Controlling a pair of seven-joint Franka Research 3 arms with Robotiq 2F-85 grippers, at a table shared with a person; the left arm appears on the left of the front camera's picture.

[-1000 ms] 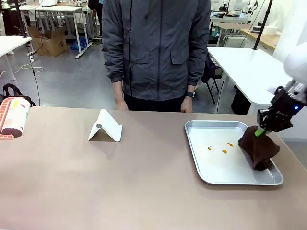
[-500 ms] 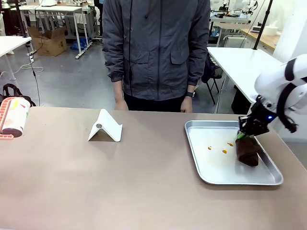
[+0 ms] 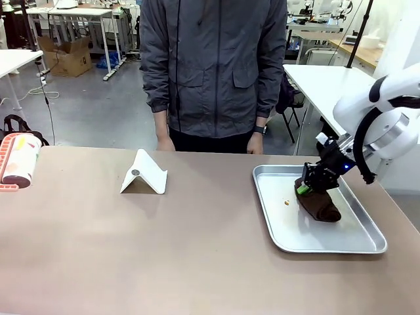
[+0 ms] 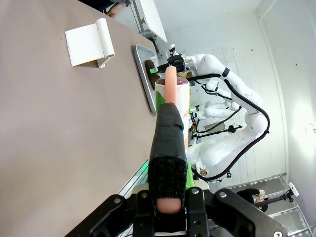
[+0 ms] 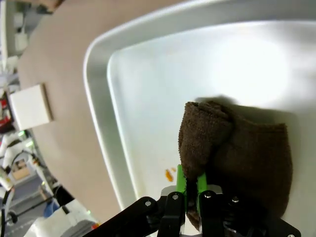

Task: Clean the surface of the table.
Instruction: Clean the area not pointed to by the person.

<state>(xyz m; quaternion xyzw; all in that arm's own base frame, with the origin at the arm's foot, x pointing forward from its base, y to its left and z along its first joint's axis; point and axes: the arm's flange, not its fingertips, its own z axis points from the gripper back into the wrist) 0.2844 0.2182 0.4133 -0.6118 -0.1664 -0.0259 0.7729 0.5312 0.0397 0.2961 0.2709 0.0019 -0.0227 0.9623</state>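
Jaws of your right gripper (image 3: 302,189) pinch a brown cloth (image 3: 321,207) in the tray (image 3: 282,230), table (image 3: 164,249) spreading toward nine o'clock; left gripper (image 4: 169,116) clamps a roller (image 4: 173,89).

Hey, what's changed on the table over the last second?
The right gripper, shut on the brown cloth, came down and dragged it leftward across the tray, over the orange spots; one spot shows now beside the cloth. The white folded stand, the lint roller in the left gripper and the person stayed put.
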